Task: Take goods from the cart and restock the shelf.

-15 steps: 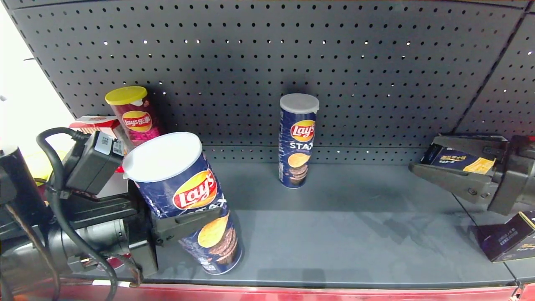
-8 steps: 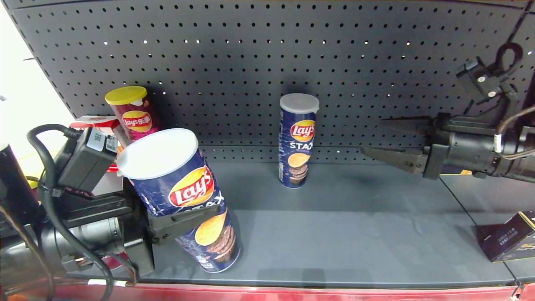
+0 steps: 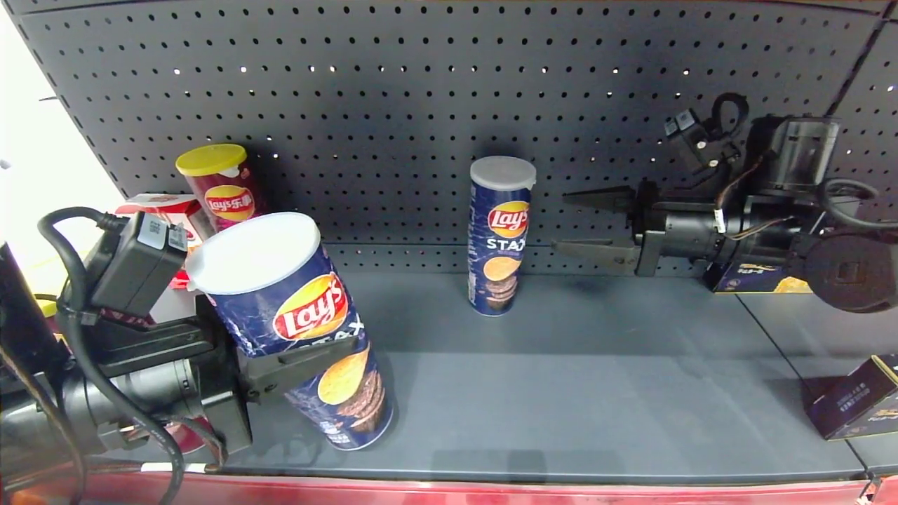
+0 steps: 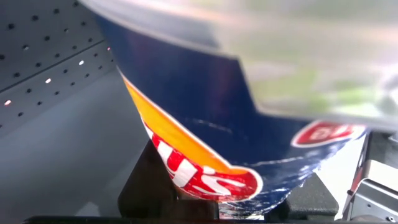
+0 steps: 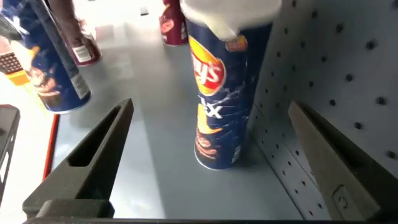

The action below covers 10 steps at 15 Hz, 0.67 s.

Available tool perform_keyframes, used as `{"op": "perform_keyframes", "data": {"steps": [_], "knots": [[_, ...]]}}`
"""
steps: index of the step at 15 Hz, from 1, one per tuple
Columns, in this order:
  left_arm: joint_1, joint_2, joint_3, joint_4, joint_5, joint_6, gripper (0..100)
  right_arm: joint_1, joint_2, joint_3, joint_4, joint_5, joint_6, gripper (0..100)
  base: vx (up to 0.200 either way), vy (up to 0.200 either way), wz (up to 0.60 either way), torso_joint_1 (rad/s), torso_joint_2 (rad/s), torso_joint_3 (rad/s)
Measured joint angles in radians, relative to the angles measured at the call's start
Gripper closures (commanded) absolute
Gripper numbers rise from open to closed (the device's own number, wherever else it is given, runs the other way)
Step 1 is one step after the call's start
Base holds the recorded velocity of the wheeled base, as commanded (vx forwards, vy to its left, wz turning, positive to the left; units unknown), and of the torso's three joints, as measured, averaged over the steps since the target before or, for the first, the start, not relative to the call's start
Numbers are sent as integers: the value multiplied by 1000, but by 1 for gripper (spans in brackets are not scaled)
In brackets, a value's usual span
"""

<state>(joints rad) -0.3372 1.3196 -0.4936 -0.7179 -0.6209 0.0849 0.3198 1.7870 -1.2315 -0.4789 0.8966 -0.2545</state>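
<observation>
The left gripper [image 3: 302, 358] is clamped around a dark blue chip can [image 3: 295, 315]. One black finger [image 3: 309, 354] crosses the label just under its red-and-yellow round logo, above a picture of stacked chips. The can tilts, with its white lid leaning back over the gripper's wrist and its base down at the shelf [image 3: 596, 393] near the red front edge [image 3: 491, 491]. Whether the base rests on the board cannot be told.

The right gripper [image 3: 588, 224] has its fingers spread wide and holds nothing. Just ahead of its fingertips, and apart from them, a second blue can [image 3: 500, 238] stands upright. It has a pale grey lid and carries the same round logo, white lettering and chip picture. In the right wrist view this can sits beyond the tips, in line with the gap between them.

Behind the left gripper, against the pegboard [image 3: 421, 84], stands a maroon can [image 3: 223, 186] with a yellow lid and a similar round logo. A red-and-white box [image 3: 161, 207] is just beside it. A dark box [image 3: 754, 275] with yellow print lies behind the right gripper, under the arm. Another dark box [image 3: 852, 396] lies well apart towards the front edge, and its print is too small to read.

The shelf is a matt dark grey board, and the pegboard behind it is dark grey with rows of small holes.
</observation>
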Motion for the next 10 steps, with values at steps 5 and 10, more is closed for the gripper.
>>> {"op": "perform_keyframes", "data": {"steps": [5, 10], "knots": [[3, 2, -1, -3, 0, 0, 100, 8, 97, -49, -21, 28, 0, 0, 0, 0, 0, 0, 0, 0], [2, 15, -10, -7, 0, 0, 100, 27, 189, -108, -43, 28, 0, 0, 0, 0, 0, 0, 0, 0]]}}
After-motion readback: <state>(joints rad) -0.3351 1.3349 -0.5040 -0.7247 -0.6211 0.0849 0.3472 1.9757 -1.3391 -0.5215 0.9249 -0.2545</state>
